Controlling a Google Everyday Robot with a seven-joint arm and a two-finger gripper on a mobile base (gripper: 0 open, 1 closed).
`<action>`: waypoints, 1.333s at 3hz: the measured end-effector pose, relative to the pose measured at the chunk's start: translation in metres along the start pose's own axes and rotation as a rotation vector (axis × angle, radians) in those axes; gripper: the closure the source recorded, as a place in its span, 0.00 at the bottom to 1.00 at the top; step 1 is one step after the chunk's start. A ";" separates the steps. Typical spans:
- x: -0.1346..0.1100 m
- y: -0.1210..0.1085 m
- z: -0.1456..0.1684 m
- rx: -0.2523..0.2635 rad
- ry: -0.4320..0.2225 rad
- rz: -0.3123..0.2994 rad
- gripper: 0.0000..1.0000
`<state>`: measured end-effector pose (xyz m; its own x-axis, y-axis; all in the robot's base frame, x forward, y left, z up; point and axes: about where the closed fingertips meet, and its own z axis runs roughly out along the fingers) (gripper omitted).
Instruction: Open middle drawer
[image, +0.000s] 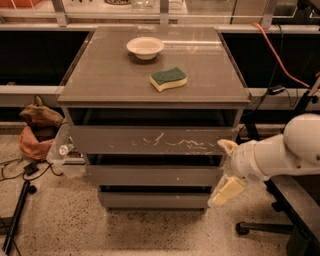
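A bowl (145, 47) and sponge (169, 79) are sitting on the cabinet top (105, 82). The middle drawer (150, 175), plain grey-brown, is sitting under the scratched drawer (115, 140). At its right end the gripper (226, 169) is hanging, fingers (228, 190) spread, holding nothing.

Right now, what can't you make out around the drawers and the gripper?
Camera view only:
Inside of the middle drawer: hidden behind its own front and the scratched top drawer.
Whether the gripper, at the middle drawer's right end, touches it: angle does not show.
Rest of the arm: cut off by the right edge.
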<state>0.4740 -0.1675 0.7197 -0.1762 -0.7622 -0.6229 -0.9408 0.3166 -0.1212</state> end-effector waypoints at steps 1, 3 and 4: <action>0.011 -0.003 0.054 0.034 -0.087 -0.002 0.00; 0.019 -0.021 0.095 0.093 -0.123 0.054 0.00; 0.034 -0.029 0.114 0.106 -0.077 0.087 0.00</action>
<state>0.5282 -0.1381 0.6144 -0.2287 -0.6849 -0.6918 -0.8866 0.4400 -0.1426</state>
